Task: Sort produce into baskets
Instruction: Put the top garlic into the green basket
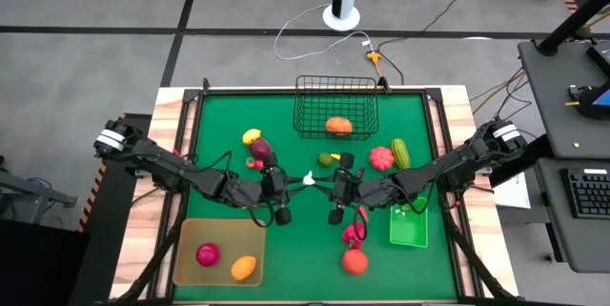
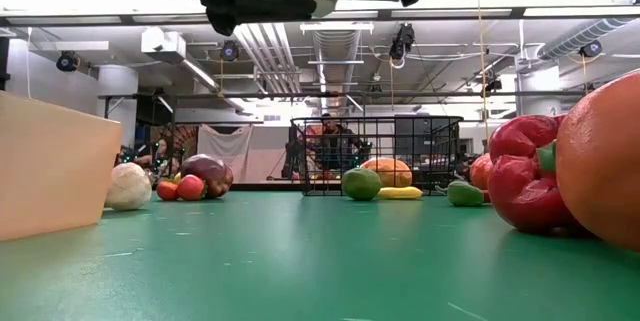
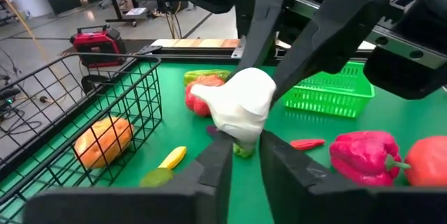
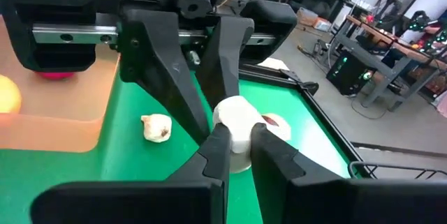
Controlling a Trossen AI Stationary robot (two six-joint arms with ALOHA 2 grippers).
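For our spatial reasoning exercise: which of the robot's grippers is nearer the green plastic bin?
Right. The right gripper is mid-table, the green plastic bin on its own arm's side. The left gripper meets it at a white piece, slightly farther from the bin.

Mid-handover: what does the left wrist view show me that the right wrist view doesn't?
Only the left wrist view: the orange piece inside the black wire basket, the green bin and a pink pepper. Only the right wrist view: the tan tray and a garlic bulb on the mat beside it. Both: the white piece where the left gripper meets the right gripper, which is shut on it.
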